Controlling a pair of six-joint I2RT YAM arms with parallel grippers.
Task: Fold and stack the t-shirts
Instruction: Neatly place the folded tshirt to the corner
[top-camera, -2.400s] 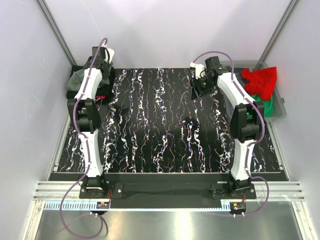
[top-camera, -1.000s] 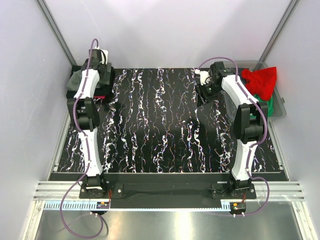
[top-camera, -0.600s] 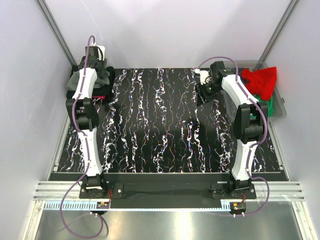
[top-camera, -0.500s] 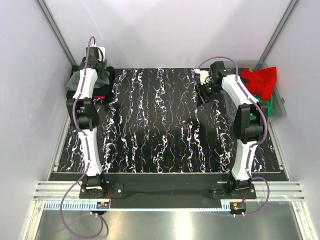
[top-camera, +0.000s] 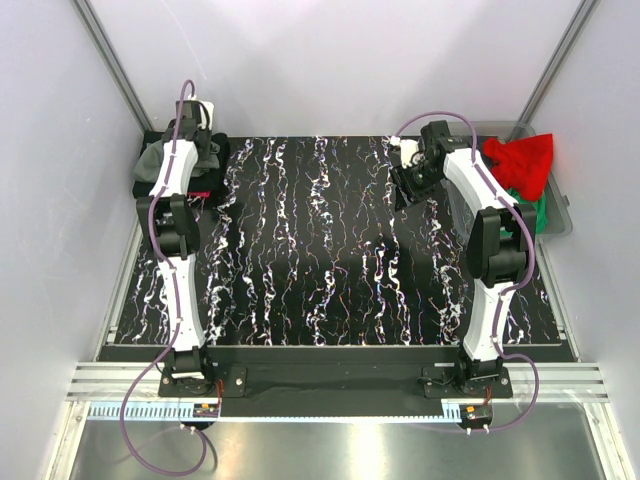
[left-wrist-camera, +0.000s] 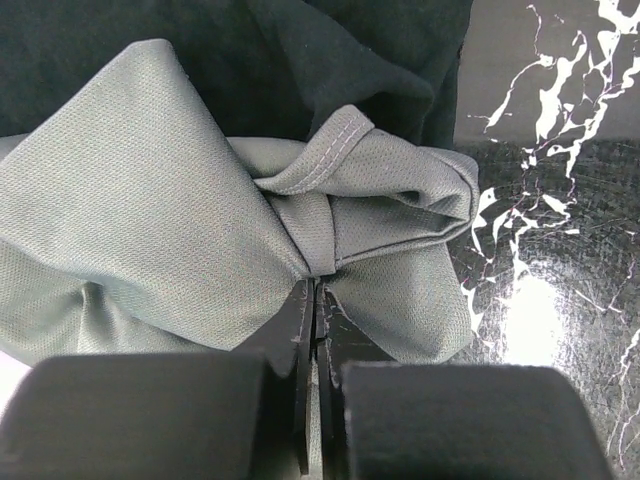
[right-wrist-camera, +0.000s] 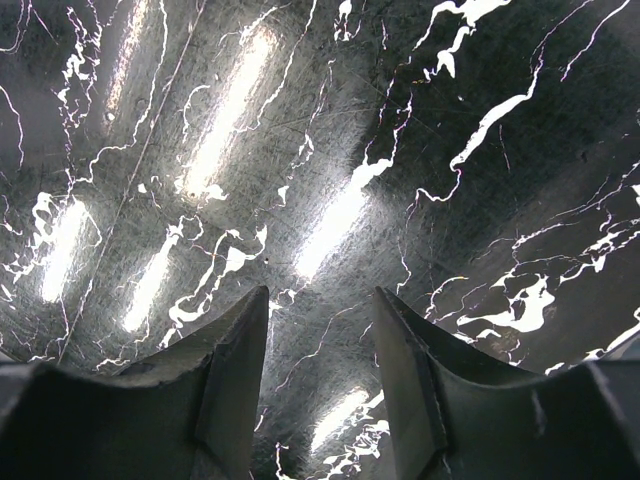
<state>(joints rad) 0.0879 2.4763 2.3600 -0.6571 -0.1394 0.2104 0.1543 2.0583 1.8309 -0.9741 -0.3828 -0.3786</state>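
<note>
The left gripper (left-wrist-camera: 316, 286) pinches the grey shirt (left-wrist-camera: 140, 220) at the far left corner of the black marbled table (top-camera: 330, 260). The right gripper (right-wrist-camera: 320, 330) is partly open above it, with white walls (top-camera: 330, 60) around.

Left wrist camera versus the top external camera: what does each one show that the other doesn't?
Only the left wrist view shows the left hand pinched shut on a stitched fold of the large grey cloth t-shirt, above black cloth. Only the top view shows the right hand, plus a red cloth t-shirt and a green cloth t-shirt in the clear plastic bin. Both show the grey t-shirt and the black, white-veined table.
</note>
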